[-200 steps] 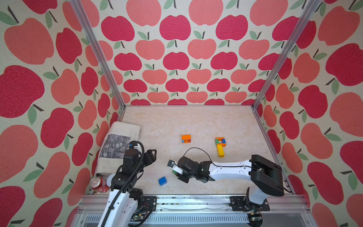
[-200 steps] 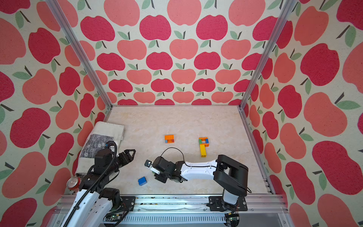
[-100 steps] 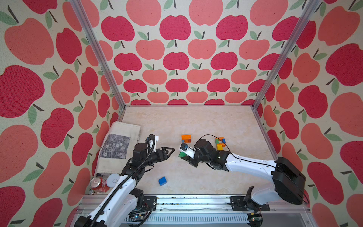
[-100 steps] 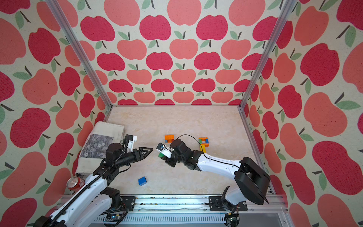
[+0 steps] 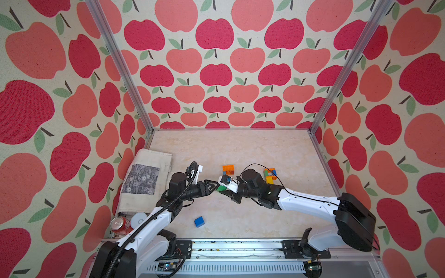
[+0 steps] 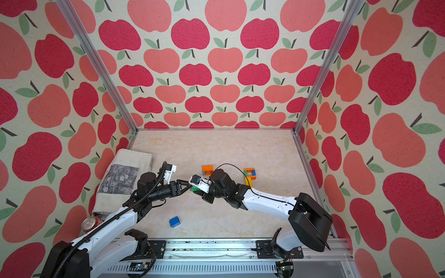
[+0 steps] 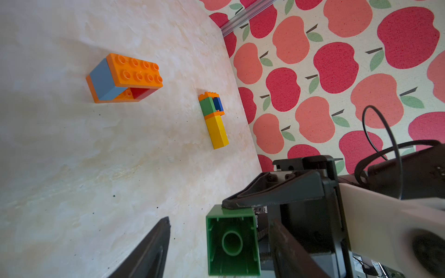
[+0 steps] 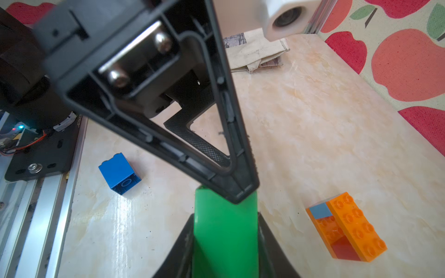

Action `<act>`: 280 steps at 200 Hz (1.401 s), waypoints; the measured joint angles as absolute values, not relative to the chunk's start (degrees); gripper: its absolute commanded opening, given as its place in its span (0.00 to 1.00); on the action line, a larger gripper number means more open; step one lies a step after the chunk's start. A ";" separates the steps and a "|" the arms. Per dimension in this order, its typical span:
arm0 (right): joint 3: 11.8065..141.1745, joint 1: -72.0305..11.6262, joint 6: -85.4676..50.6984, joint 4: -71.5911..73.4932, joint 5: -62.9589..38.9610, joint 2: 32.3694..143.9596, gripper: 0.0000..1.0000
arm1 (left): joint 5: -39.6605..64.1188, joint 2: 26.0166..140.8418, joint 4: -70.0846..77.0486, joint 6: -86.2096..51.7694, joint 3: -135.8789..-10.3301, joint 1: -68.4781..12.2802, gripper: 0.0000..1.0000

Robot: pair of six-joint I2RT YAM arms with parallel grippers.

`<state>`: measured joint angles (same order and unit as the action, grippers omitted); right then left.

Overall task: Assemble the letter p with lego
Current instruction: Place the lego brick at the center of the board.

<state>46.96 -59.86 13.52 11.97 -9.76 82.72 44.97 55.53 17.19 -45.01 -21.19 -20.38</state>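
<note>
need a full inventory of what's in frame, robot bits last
green brick: 1, green, held in the right end effector
blue brick: 1, blue, loose on the table near the front rail
orange stack: 1, orange with light blue and red bricks, mid table
mixed piece: 1, orange, green, blue, yellow, table's right side
cloth bag: 1, beige with grey print, left edge
can: 1, red, front left corner
disc: 1, white, beside the can
table: 1, pale marble
left end effector: 1, black, open around the green brick
right end effector: 1, black, shut on the green brick

Folded cloth bag (image 5: 147, 178) against wall; red can (image 5: 119, 225), white disc (image 5: 139, 218) beside it.
</note>
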 measured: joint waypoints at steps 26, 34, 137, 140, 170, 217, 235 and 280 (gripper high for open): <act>46.96 -59.86 13.52 13.26 -9.69 82.74 0.27 | 46.02 55.55 17.89 -45.12 -21.19 -21.19 0.56; 46.96 -59.86 13.52 13.54 -9.54 82.74 0.27 | 46.26 55.53 17.91 -45.10 -21.19 -21.32 0.55; 45.65 -59.88 13.19 19.70 -8.16 84.27 0.48 | 45.82 55.11 17.85 -45.25 -21.28 -21.43 0.31; 45.23 -59.88 13.26 20.51 -8.03 84.25 0.48 | 45.78 55.11 17.98 -45.45 -21.28 -21.43 0.31; 40.53 -59.29 11.97 27.51 -8.64 83.99 0.49 | 45.52 55.11 21.50 -48.58 -20.95 -21.43 0.31; 30.79 -55.48 7.77 45.56 -13.13 82.94 0.49 | 46.17 55.96 32.34 -56.34 -19.33 -20.51 0.31; 29.89 -54.92 7.14 49.43 -14.22 82.94 0.49 | 46.65 56.69 35.42 -58.63 -19.33 -20.49 0.32; 29.85 -54.81 6.92 56.86 -15.97 82.94 0.49 | 47.46 59.05 42.61 -63.37 -19.31 -20.51 0.31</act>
